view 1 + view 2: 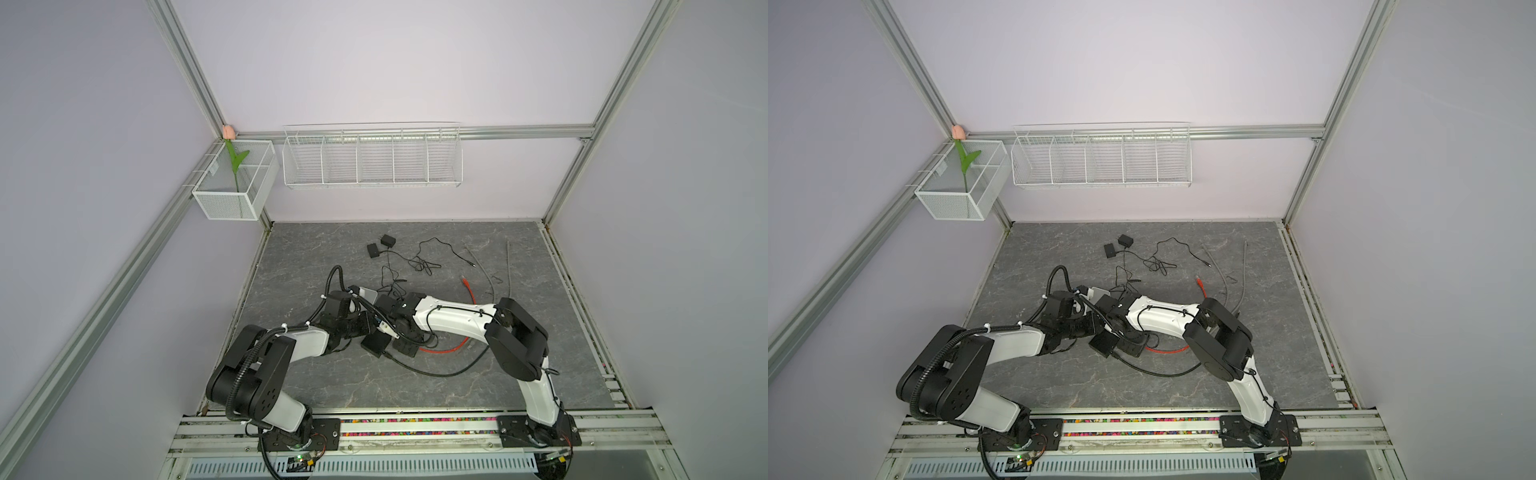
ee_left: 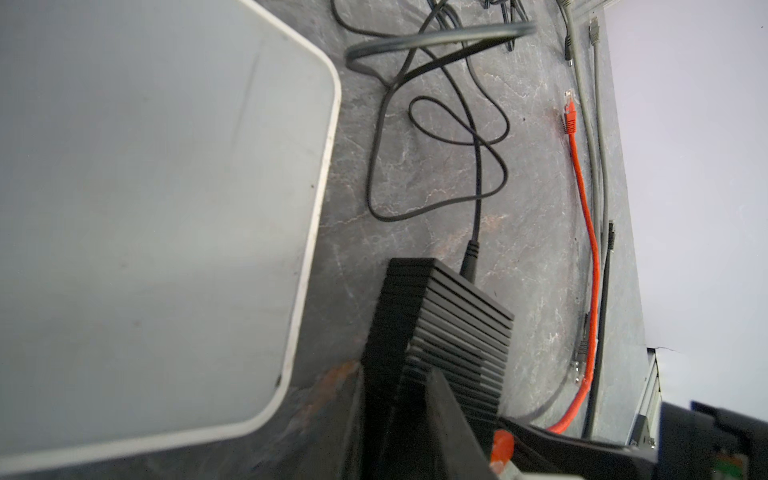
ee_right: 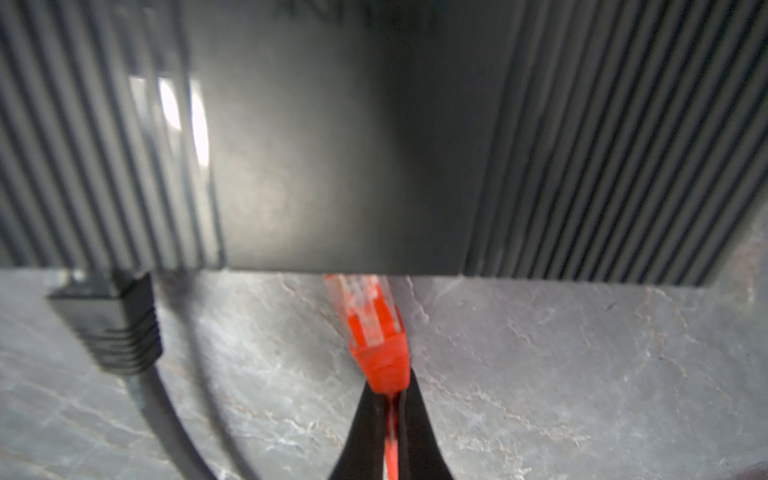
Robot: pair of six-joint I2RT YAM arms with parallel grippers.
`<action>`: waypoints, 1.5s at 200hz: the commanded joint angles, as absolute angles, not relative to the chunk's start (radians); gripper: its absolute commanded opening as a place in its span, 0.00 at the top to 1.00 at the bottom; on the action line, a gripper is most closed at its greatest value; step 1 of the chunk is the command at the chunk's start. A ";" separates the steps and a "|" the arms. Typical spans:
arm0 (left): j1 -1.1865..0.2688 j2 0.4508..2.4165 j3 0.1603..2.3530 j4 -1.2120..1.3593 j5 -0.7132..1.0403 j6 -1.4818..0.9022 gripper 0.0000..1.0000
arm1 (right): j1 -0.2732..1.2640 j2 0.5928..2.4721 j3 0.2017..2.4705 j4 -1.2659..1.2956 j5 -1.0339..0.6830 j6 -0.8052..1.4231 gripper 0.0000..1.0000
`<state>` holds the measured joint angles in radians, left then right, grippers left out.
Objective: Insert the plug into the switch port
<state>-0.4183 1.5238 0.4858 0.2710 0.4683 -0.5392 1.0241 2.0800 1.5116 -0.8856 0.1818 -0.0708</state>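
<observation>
Far beyond both pairs of jaws, on the left wall, hangs a white mesh box with an artificial tulip standing in it; next to it, on the back wall, a white wire rack is split into compartments; nearer, the left gripper sits against the black ribbed switch, though whether its jaws clamp it cannot be told; the right gripper has its jaws pressed together on the red cable right behind the boot; just ahead of those jaws the red plug points at the switch's edge, its clear tip touching or just under it; off to one side of them, a black connector sits at the same edge.
</observation>
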 commanded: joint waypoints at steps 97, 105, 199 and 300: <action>-0.434 1.476 0.480 0.180 0.487 -0.511 0.75 | 1.019 2.098 1.529 -0.860 0.211 -0.014 0.94; -0.435 1.476 0.480 0.182 0.487 -0.511 0.75 | 1.019 2.100 1.533 -0.867 0.205 -0.015 0.93; -0.432 1.469 0.482 0.190 0.480 -0.518 0.75 | 1.017 1.959 1.458 -0.842 0.179 -0.026 0.93; -0.414 1.439 0.491 0.193 0.498 -0.530 0.73 | 1.006 1.977 1.413 -0.852 0.192 -0.014 0.93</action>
<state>-0.4221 1.4410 0.4858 0.1955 0.4759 -0.5297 1.0126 1.9732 1.4349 -0.8486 0.1909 -0.0330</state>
